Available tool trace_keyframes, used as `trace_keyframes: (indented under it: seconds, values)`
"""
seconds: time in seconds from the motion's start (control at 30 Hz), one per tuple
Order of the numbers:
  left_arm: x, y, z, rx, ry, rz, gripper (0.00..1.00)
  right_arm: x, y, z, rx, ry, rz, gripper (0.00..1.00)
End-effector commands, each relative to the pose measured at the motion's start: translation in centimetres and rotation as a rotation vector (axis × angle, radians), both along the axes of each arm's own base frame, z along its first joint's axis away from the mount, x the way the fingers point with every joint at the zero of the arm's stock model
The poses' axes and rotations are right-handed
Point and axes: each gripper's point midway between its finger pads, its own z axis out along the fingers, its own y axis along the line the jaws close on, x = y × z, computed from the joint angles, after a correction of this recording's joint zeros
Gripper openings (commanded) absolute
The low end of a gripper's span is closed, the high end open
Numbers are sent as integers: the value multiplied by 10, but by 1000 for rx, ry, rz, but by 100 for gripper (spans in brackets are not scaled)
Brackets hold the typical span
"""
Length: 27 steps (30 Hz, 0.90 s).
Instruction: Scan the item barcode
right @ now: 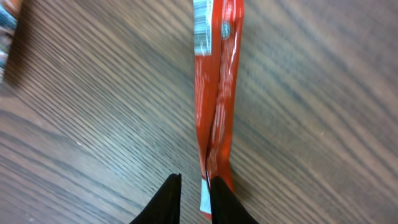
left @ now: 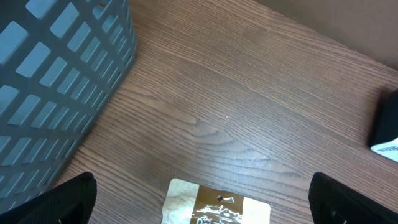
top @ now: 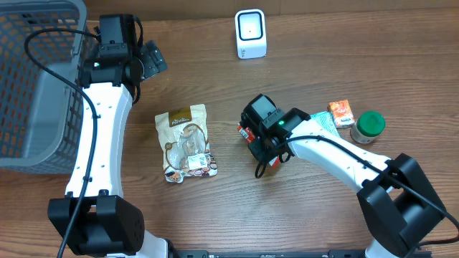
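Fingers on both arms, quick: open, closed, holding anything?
Left fingers: open, holding nothing.
Right fingers: nearly closed over the end of the red packet, holding nothing.

On the table, you will find the right gripper near the centre, set down over a red packet. Only the packet's edge shows at the gripper's left side. The white scanner stands well apart, at the far edge. A brown-and-white pouch lies flat to the left of this gripper. The left gripper hangs beside the grey basket. At your right, an orange carton and a green-lidded jar sit close together.
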Motion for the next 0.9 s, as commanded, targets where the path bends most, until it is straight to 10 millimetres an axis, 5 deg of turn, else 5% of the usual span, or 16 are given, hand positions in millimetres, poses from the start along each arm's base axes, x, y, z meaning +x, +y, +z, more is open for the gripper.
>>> trace_keyframes:
  seconds: [0.0, 0.33, 0.87]
  values:
    - [1, 5, -2, 16, 6, 16, 100, 0, -7, -2, -9, -30, 7, 18]
    - [1, 5, -2, 16, 6, 16, 100, 4, -18, -20, -50, -89, 1, 14]
    - [1, 5, -2, 16, 7, 16, 100, 38, -29, -10, -168, -278, 103, 20]
